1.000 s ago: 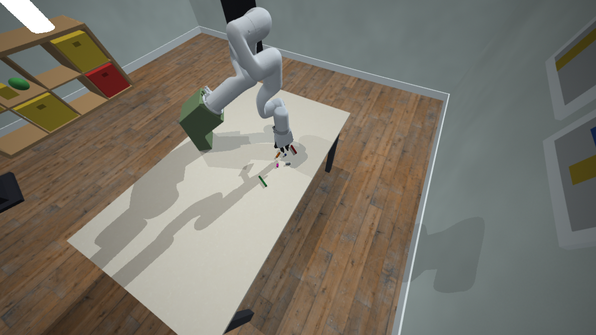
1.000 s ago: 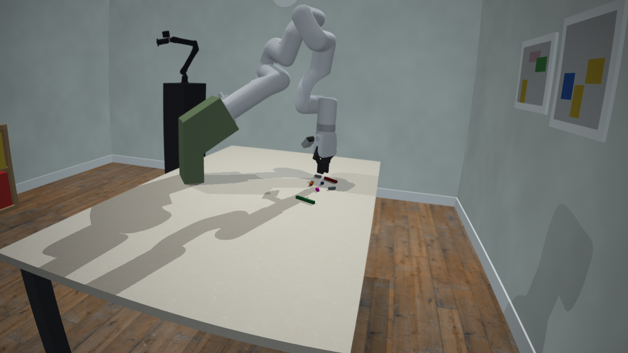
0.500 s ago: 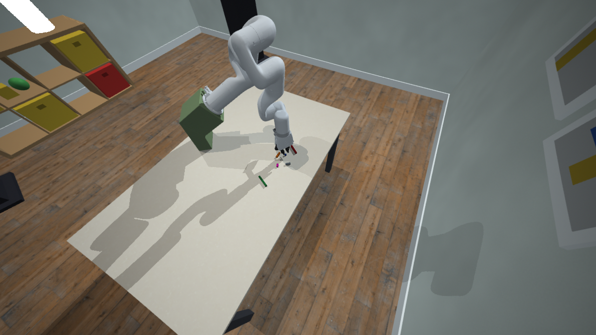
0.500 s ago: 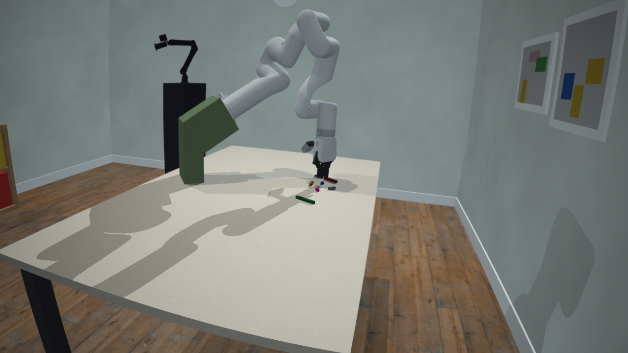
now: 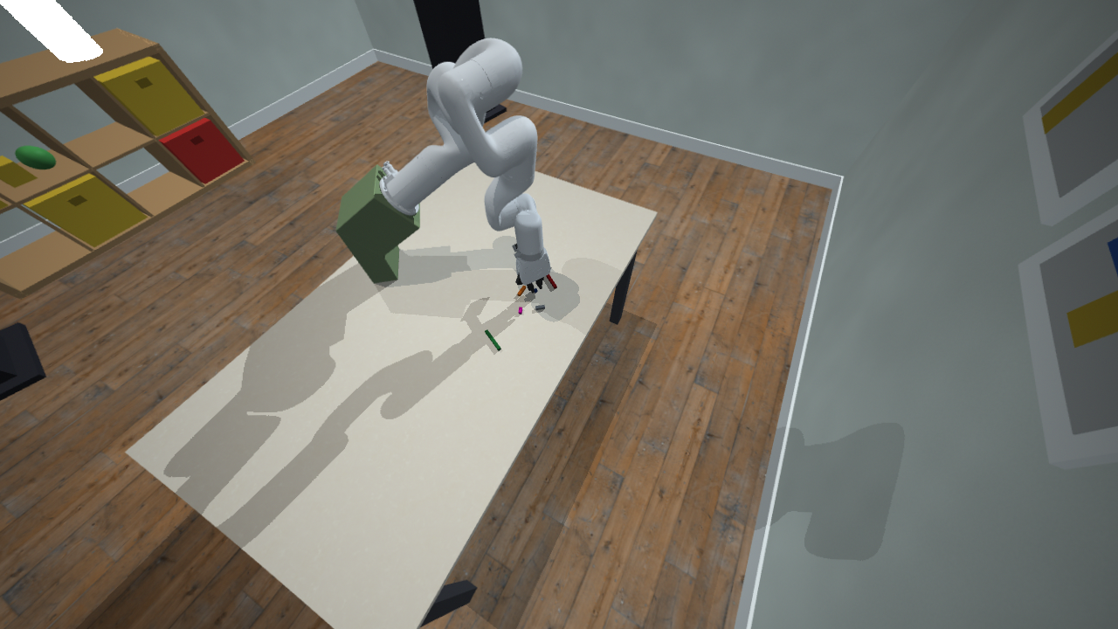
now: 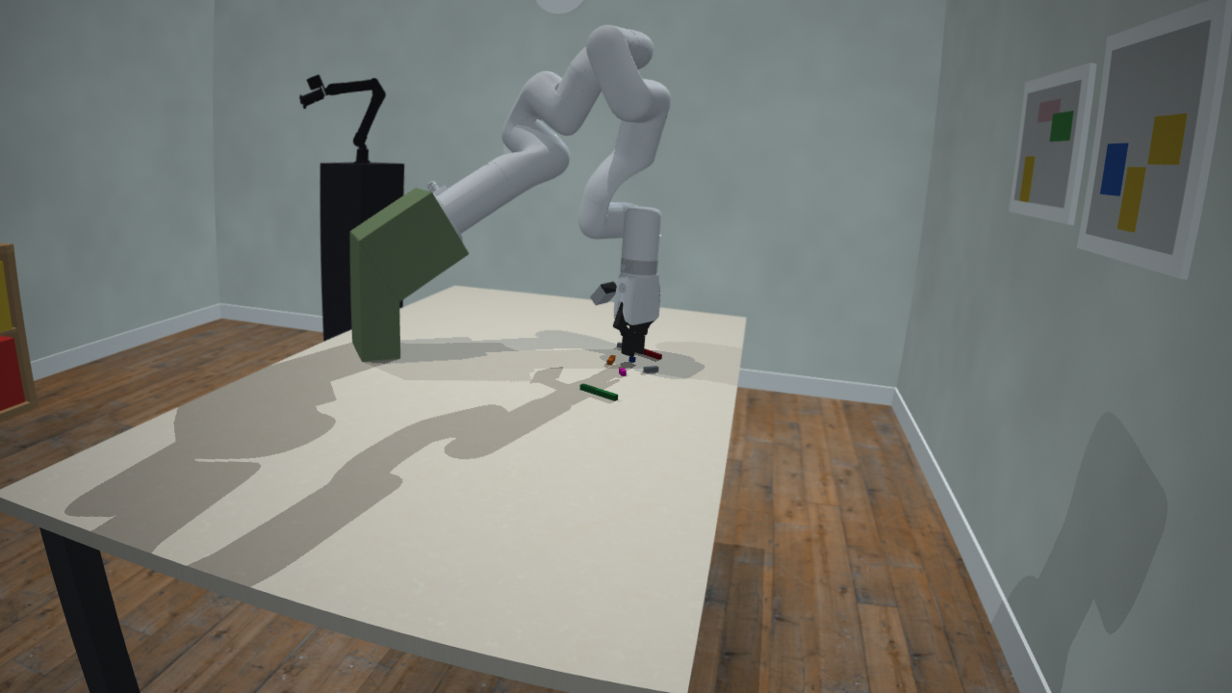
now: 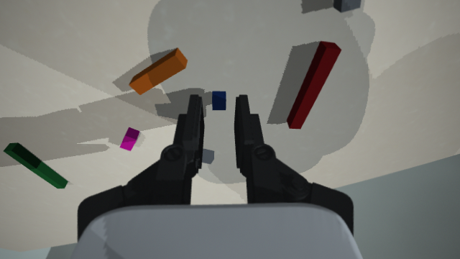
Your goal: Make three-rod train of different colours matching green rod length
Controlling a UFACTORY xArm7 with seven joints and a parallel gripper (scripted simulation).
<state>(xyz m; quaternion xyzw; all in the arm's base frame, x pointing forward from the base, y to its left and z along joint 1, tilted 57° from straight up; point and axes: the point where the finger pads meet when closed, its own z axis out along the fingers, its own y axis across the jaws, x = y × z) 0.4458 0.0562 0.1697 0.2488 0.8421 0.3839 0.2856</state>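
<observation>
My gripper (image 5: 532,288) (image 6: 632,352) (image 7: 218,111) points down, partly open and empty, its fingers low over the blue rod (image 6: 631,359) (image 7: 219,103). The blue rod shows between the fingertips in the wrist view. The orange rod (image 5: 521,290) (image 6: 610,359) (image 7: 159,72) and magenta rod (image 5: 521,310) (image 6: 622,372) (image 7: 129,139) lie left of it there, the red rod (image 5: 551,282) (image 6: 653,354) (image 7: 314,86) right. One grey rod (image 5: 540,307) (image 6: 650,370) (image 7: 208,156) is partly hidden by a finger in the wrist view. The green rod (image 5: 492,340) (image 6: 599,392) (image 7: 36,165) lies farther off. All lie apart.
A second grey rod (image 7: 346,5) is cut off by the top edge of the wrist view. The rods lie on the pale table (image 5: 438,485) (image 6: 517,517), whose long edge runs to their right in the top and exterior views. The green arm stand (image 5: 375,226) (image 6: 376,301) is left of the rods.
</observation>
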